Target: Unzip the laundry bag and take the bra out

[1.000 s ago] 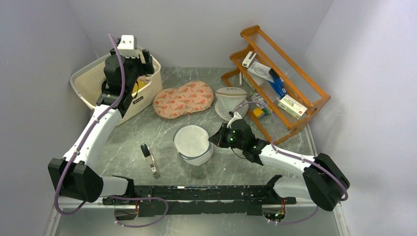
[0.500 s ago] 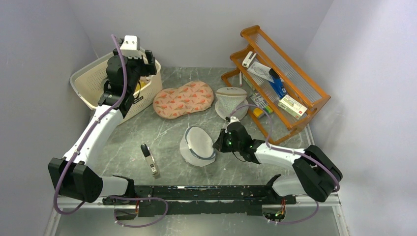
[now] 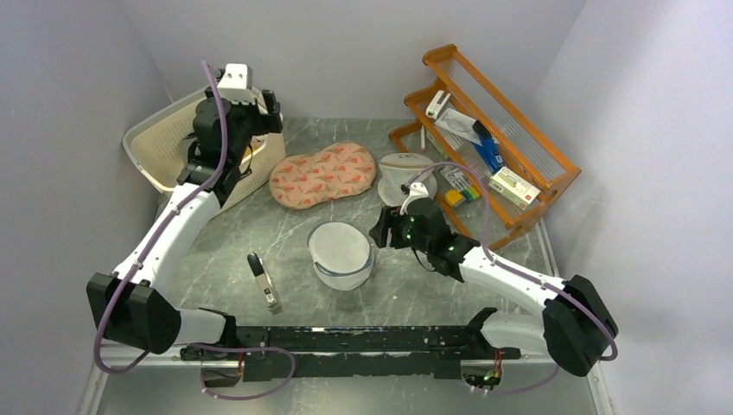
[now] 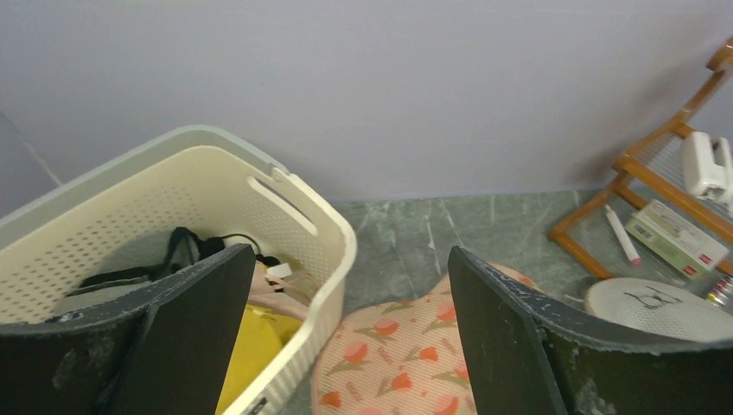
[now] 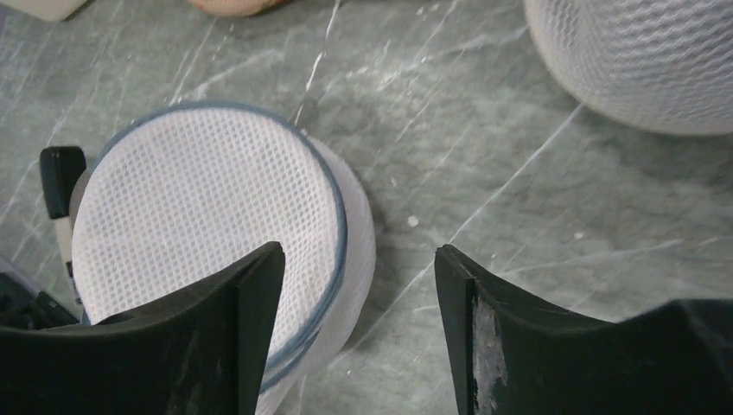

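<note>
Half a second ago the laundry bag [image 3: 341, 252] was tipped on edge against the right pincer [image 3: 381, 233]. Now it sits flat on the tabletop [image 3: 259, 226] at the centre of the top view, round top facing up. The right pincer stands just right of it, spread wide and gripping nothing. The left pincer [image 4: 341, 259], upper left above the basket [image 4: 302, 216], is likewise spread and empty.

Two white mesh bags: one round laundry bag [image 3: 341, 254] at the centre of the table [image 3: 259, 226], one cone-shaped bag [image 3: 406, 177] toward one o'clock. Singles otherwise — one cream basket [image 3: 264, 160] at ten o'clock, one wooden rack [image 3: 519, 130] at two, one flowered cushion [image 3: 322, 174] at twelve, one dark stick-like item [image 3: 263, 279] at seven.
</note>
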`<move>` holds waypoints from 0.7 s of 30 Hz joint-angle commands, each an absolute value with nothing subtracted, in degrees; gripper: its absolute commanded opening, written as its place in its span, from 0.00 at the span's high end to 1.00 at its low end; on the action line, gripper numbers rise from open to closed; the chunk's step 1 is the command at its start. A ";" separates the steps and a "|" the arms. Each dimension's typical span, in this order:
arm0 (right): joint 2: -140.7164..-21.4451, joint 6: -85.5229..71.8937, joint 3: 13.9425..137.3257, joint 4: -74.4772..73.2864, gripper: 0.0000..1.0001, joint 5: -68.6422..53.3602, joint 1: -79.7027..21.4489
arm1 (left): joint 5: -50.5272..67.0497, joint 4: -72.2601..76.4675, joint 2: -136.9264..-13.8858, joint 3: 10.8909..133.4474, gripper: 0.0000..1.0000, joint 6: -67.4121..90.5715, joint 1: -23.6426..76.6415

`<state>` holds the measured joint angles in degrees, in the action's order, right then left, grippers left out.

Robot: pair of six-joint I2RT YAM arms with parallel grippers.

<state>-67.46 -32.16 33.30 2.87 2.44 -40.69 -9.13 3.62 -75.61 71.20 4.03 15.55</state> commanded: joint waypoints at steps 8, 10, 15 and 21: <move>-61.89 -20.87 45.22 -7.10 0.09 9.30 -33.90 | -0.03 4.95 -77.96 72.80 0.04 7.20 22.56; -59.42 -19.14 48.18 -9.72 0.02 9.84 -32.69 | -0.10 4.95 -76.58 72.99 0.02 5.24 24.78; -51.92 -14.94 55.37 -14.75 0.00 13.06 -32.08 | -1.32 9.77 -68.55 68.53 0.00 0.16 29.34; -37.19 -9.23 56.61 -10.28 0.00 12.52 -32.09 | 0.64 18.42 -57.96 61.40 0.00 -3.13 30.41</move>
